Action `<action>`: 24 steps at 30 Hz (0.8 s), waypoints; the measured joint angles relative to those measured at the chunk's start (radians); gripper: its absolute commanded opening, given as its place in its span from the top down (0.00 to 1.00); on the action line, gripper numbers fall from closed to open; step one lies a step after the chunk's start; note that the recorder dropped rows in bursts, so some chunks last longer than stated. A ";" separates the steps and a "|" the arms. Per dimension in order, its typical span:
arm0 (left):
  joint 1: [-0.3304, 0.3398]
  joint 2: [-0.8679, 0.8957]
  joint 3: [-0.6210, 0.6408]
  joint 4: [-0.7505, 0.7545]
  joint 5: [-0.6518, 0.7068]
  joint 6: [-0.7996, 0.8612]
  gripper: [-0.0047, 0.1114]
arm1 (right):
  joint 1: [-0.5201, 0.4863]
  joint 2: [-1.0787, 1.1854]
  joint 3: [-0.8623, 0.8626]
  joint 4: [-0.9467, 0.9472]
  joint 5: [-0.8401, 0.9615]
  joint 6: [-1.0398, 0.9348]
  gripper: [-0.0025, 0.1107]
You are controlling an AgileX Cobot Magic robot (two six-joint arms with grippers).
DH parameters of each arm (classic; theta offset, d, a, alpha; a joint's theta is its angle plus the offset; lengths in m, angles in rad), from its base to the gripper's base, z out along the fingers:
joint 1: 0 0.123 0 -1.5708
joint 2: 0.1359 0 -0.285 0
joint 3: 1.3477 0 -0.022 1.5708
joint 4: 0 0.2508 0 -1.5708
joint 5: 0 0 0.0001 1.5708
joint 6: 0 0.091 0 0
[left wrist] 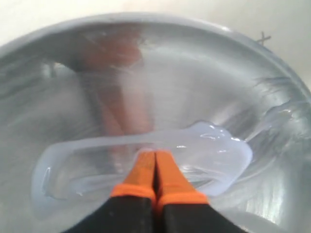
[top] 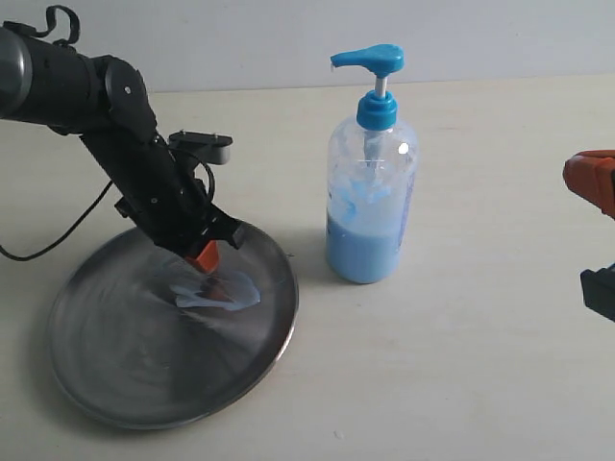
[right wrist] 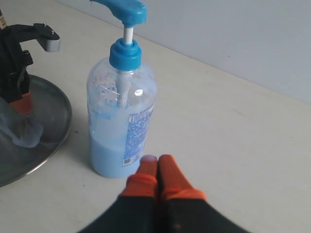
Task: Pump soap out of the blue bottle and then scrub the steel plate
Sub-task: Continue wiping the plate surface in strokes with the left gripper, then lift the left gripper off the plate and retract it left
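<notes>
Two closed, empty: right gripper (right wrist: 157, 161), left gripper (left wrist: 155, 155); left wrist view shows its tips in soap (left wrist: 214, 145).

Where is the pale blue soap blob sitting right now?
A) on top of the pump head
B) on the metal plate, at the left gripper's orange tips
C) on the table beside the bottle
B: the soap lies smeared on the plate, with the closed tips of the left gripper down in it.
</notes>
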 measured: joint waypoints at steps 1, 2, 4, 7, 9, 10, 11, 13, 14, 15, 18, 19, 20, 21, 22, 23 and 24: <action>0.000 -0.009 0.000 0.000 0.000 0.000 0.96 | 0.000 0.000 0.000 0.003 -0.003 0.000 0.98; 0.000 -0.020 0.000 0.000 0.000 0.000 0.96 | 0.000 0.000 0.000 0.005 -0.008 0.000 0.98; 0.000 -0.041 0.000 0.000 0.000 0.000 0.96 | 0.000 0.000 0.000 0.015 -0.012 0.000 0.98; 0.000 -0.069 0.000 0.000 -0.002 0.000 0.96 | 0.000 0.000 0.000 0.021 -0.014 0.000 0.98; 0.000 -0.084 0.000 0.000 -0.003 0.000 0.96 | 0.000 0.000 0.000 0.025 -0.014 0.000 0.98; 0.000 -0.092 0.000 0.000 -0.005 0.000 0.96 | 0.000 0.000 0.000 0.025 -0.014 0.000 0.98; 0.000 -0.097 0.000 0.000 -0.005 0.000 0.96 | 0.000 0.000 0.000 0.027 -0.014 0.000 0.98; 0.000 -0.114 0.000 0.000 -0.005 0.000 0.96 | 0.000 0.000 0.000 0.027 -0.014 0.000 0.98; 0.000 -0.120 0.000 0.000 -0.005 0.000 0.96 | 0.000 0.000 0.000 0.027 -0.014 0.000 0.98; 0.000 -0.126 0.000 0.000 -0.005 0.000 0.96 | 0.000 0.000 0.000 0.027 -0.014 0.000 0.98; 0.000 -0.148 0.000 0.000 -0.005 0.000 0.96 | 0.000 0.000 0.000 0.029 -0.014 0.000 0.98; 0.000 -0.153 0.000 0.000 -0.005 0.000 0.96 | 0.000 0.000 0.000 0.029 -0.014 0.000 0.98; 0.000 -0.158 0.002 -0.002 -0.005 0.000 0.96 | 0.000 0.000 0.000 0.030 -0.014 0.000 0.98; 0.000 -0.166 0.007 -0.007 -0.008 0.000 0.96 | 0.000 0.000 0.000 0.030 -0.014 0.000 0.98; 0.000 -0.173 0.012 -0.010 -0.007 0.000 0.96 | 0.000 0.000 0.000 0.030 -0.014 0.000 0.98; 0.000 -0.181 0.023 -0.015 -0.011 0.000 0.96 | 0.000 0.000 0.000 0.030 -0.014 0.000 0.98; 0.000 -0.190 0.036 -0.019 -0.014 0.000 0.96 | 0.000 0.000 0.000 0.031 -0.014 0.000 0.98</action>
